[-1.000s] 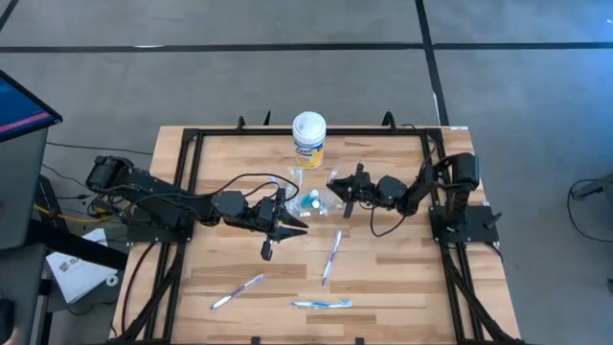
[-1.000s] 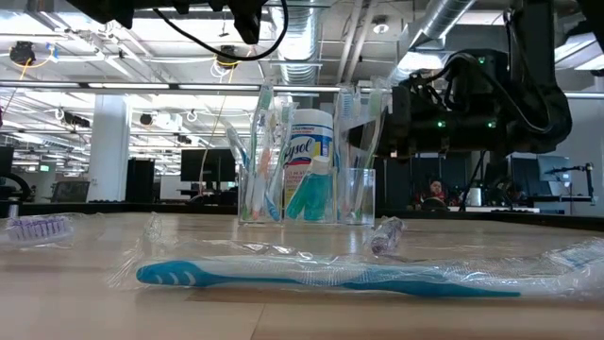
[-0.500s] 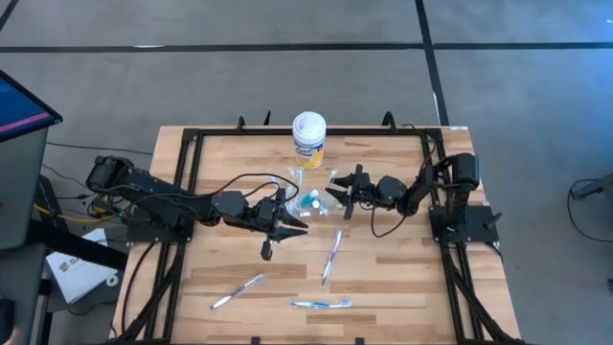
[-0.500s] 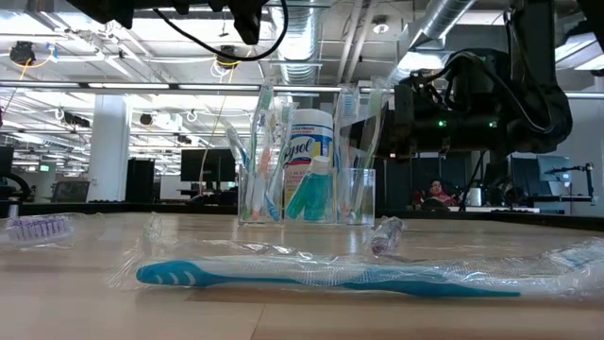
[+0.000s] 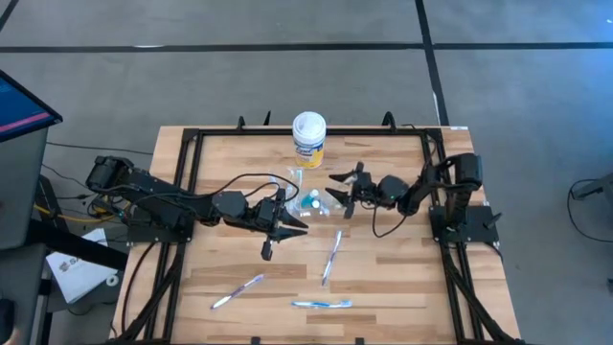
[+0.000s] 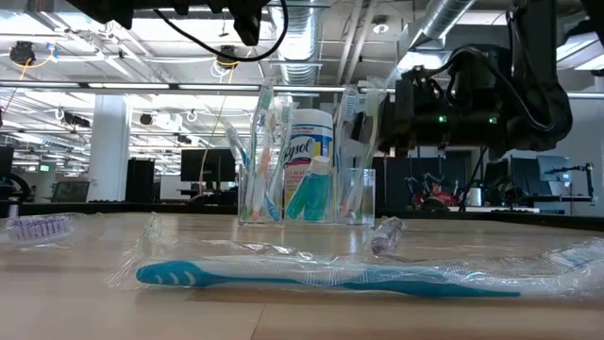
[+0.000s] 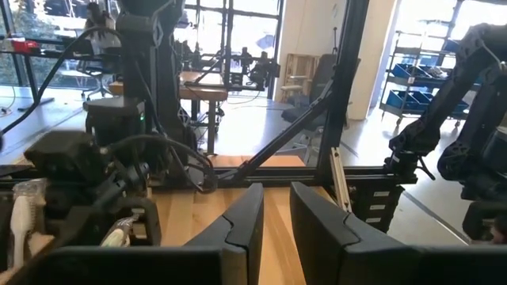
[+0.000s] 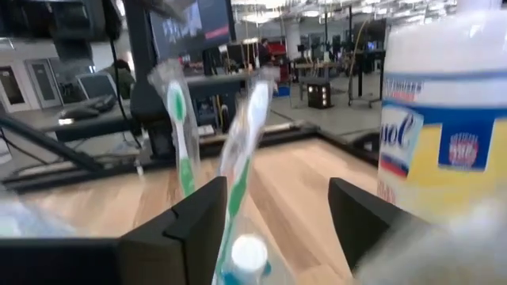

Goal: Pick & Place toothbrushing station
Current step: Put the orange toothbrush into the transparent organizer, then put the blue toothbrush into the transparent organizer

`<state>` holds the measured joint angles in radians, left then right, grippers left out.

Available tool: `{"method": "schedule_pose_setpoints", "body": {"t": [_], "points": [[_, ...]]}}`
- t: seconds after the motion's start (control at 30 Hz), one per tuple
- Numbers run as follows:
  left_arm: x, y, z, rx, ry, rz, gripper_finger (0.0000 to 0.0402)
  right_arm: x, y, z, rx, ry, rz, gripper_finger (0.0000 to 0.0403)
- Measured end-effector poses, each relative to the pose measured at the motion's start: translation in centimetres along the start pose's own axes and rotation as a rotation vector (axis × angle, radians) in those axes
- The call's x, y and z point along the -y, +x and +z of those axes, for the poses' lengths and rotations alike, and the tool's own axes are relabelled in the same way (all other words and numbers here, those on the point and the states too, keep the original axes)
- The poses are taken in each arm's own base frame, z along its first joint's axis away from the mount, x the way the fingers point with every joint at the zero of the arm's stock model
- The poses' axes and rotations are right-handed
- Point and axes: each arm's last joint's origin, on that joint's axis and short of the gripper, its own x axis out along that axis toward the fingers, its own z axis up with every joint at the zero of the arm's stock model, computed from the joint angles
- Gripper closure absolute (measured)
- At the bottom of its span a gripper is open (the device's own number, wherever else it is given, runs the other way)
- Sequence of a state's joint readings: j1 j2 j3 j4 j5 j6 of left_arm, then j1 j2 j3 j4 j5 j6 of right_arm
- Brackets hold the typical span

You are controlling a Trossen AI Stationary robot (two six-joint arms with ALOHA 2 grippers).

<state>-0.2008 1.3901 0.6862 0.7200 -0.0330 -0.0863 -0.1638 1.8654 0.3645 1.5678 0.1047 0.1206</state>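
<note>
A clear plastic cup [image 5: 311, 201] stands mid-table, holding several toothbrushes [image 6: 264, 142] upright and teal tubes [image 6: 307, 194]. My right gripper [image 5: 334, 188] is at the cup's right side, fingers wide open. In its wrist view [image 8: 269, 229] a wrapped white toothbrush [image 8: 242, 158] stands between the spread fingers, with a green one [image 8: 181, 134] beside it. My left gripper [image 5: 292, 228] hovers near the cup's left front. Its fingers [image 7: 275, 229] are a narrow gap apart with nothing between them.
The yellow canister [image 5: 308, 139] with a white lid stands just behind the cup. Wrapped toothbrushes lie loose on the near half of the table [image 5: 332, 257], [image 5: 238, 290], [image 5: 322, 304]. A black frame [image 5: 192, 153] runs around the tabletop.
My right gripper has opened wide beside the cup and let go of the wrapped white toothbrush, which stays standing in the cup. My left gripper has kept still.
</note>
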Motion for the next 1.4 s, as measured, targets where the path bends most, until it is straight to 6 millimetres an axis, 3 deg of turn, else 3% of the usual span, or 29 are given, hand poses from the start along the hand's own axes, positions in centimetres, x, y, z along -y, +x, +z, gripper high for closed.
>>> {"method": "schedule_pose_setpoints", "body": {"t": [0.37, 0.57, 0.73, 1.1, 1.4], "points": [[0.0, 0.0, 0.0, -0.003, 0.000, 0.000, 0.0344, -0.5, -0.8, 5.2, 0.064, -0.072, 0.003, 0.0197], [0.0, 0.0, 0.0, -0.003, 0.000, 0.000, 0.0344, -0.8, -2.2, 8.3, 0.056, -0.096, 0.005, 0.0200], [0.0, 0.0, 0.0, -0.004, 0.000, 0.000, 0.0344, -2.1, -3.8, 9.7, 0.008, -0.089, 0.060, 0.0206], [0.0, 0.0, 0.0, -0.005, 0.000, 0.000, 0.0344, -7.8, -6.9, 8.6, -0.194, -0.068, 0.335, 0.0233], [0.0, 0.0, -0.1, -0.006, 0.000, 0.000, 0.0344, -12.2, -8.3, 5.8, -0.301, -0.072, 0.499, 0.0258]]}}
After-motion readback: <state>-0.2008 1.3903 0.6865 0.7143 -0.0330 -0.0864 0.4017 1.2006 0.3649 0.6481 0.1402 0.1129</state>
